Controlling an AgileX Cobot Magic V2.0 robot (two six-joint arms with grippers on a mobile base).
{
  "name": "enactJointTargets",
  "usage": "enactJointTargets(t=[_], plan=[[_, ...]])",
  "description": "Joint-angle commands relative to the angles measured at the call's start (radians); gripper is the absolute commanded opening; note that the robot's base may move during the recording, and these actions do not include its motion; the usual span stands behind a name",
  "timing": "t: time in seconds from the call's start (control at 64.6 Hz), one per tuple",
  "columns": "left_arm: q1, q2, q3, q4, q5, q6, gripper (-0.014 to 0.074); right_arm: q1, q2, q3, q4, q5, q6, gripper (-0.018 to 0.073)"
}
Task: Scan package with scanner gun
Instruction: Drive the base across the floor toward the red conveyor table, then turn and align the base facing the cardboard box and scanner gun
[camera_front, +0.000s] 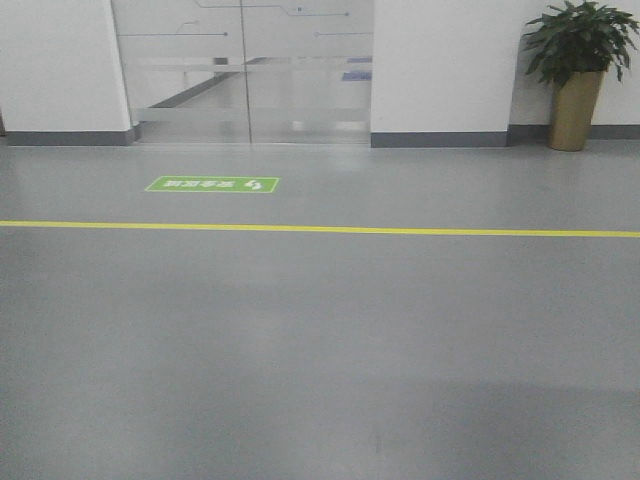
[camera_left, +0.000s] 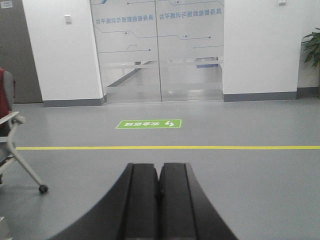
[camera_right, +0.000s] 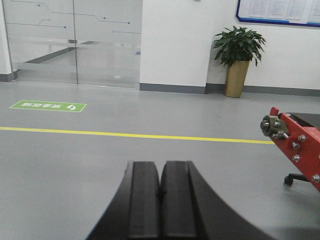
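Observation:
The package and the scanner gun are out of view in every frame. My left gripper (camera_left: 159, 166) is shut, its two black fingers pressed together with nothing between them, pointing out over bare grey floor. My right gripper (camera_right: 160, 165) is likewise shut and empty, aimed across the floor toward the far wall. Neither gripper shows in the front-facing view, which holds floor, wall, glass doors and a potted plant.
A yellow floor line (camera_front: 320, 229) crosses the room, with a green floor sign (camera_front: 213, 184) beyond it before glass doors (camera_front: 245, 70). A potted plant (camera_front: 578, 70) stands at the right wall. A wheeled chair frame (camera_left: 20, 160) is at left, red equipment (camera_right: 297, 145) at right.

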Motion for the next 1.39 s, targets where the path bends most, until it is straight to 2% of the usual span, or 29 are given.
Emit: enactJointTargets(t=[0.0,1.379], plan=[[0.001,-0.004,-0.003,-0.005,-0.020,0.000,-0.0111,-0.001,-0.004,0.000,-0.004,-0.019,0.000,-0.0154],[-0.001,-0.004,-0.003,-0.005,-0.020,0.000,-0.0111,-0.001,-0.004,0.000,-0.004,-0.019,0.000,-0.0154]])
